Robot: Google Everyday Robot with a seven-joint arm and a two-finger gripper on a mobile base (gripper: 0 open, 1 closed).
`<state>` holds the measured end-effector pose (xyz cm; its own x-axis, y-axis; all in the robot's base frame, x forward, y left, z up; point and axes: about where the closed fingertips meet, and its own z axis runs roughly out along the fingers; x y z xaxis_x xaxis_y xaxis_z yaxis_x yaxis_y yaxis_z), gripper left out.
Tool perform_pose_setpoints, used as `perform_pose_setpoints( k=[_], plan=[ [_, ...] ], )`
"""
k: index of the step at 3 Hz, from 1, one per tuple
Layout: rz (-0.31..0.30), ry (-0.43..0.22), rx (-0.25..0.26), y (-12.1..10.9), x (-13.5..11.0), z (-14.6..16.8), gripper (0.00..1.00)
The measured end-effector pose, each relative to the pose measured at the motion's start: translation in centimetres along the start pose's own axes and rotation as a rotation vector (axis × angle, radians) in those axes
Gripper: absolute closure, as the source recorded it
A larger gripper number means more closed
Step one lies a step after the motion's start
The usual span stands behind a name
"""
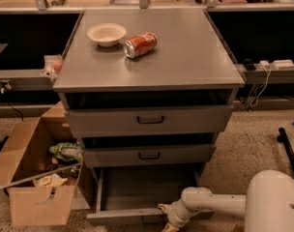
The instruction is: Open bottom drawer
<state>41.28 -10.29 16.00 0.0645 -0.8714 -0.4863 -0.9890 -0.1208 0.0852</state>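
My gripper (167, 221) sits low at the front edge of the bottom drawer (137, 190), mid-width, where its handle would give a straight pull; whether it is clamped there I cannot tell. The drawer stands well out beneath the middle drawer (149, 155), so I judge the job nearly done.
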Motion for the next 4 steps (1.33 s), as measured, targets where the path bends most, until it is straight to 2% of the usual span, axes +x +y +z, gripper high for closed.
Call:
perform_pose_setpoints(
  k=[1,2,4],
  plan=[
    [0.0,0.0,0.0,-0.05,-0.2,-0.36,0.73],
    [0.0,0.0,0.0,-0.06,-0.2,-0.36,0.77],
    [0.0,0.0,0.0,-0.05,-0.2,-0.36,0.31]
  ],
)
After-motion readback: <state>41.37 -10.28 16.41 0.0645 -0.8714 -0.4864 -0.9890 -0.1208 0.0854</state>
